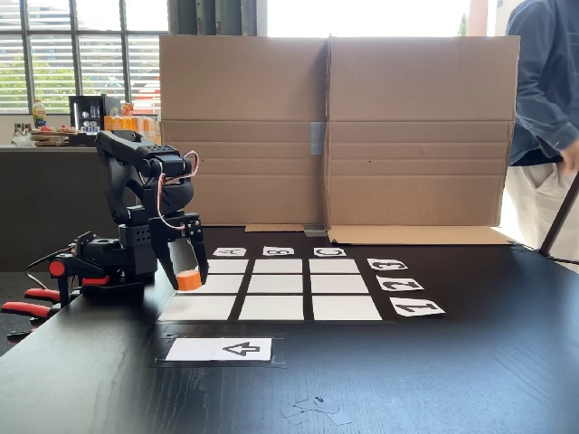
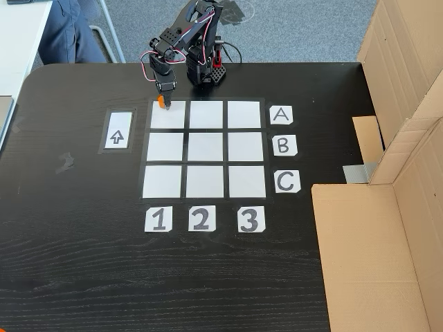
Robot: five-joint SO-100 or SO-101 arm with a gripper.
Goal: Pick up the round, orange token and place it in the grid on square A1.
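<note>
Black worktop carries the grid; at its eleven o'clock corner in a fixed view, over square A1, the claw is clamped on the token. Light, rigid, smooth-sided, probably; best pinched across its curved wall.

On the desk, white cards along one side of the grid read A, B and C; cards along another side read 1, 2 and 3. A separate white card carries a black arrow sign.
</note>
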